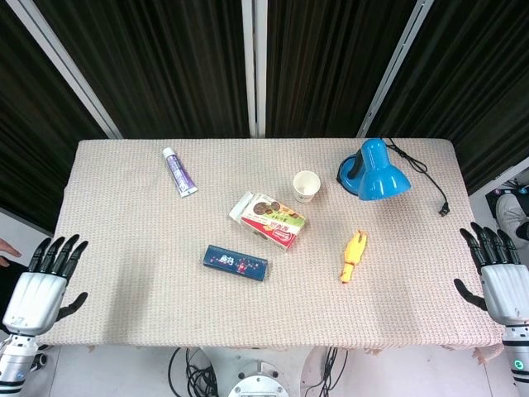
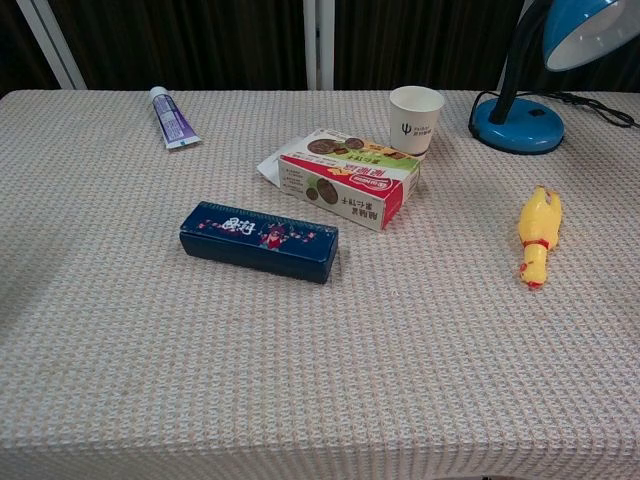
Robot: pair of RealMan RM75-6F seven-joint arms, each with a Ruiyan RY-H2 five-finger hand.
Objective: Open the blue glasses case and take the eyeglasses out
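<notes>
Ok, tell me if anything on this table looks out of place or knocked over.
Only small things. The cookie box has its end flap open toward the toothpaste. The yellow rubber chicken lies on its side. The blue glasses case is shut and flat, the paper cup upright. Nothing is spilled.

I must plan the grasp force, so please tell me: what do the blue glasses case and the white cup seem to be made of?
The blue glasses case looks like a rigid box, perhaps printed card or plastic, with a smooth, faintly glossy lid and sharp edges. The white cup seems thin matte paper, judging by its rolled rim and small printed mark.
</notes>
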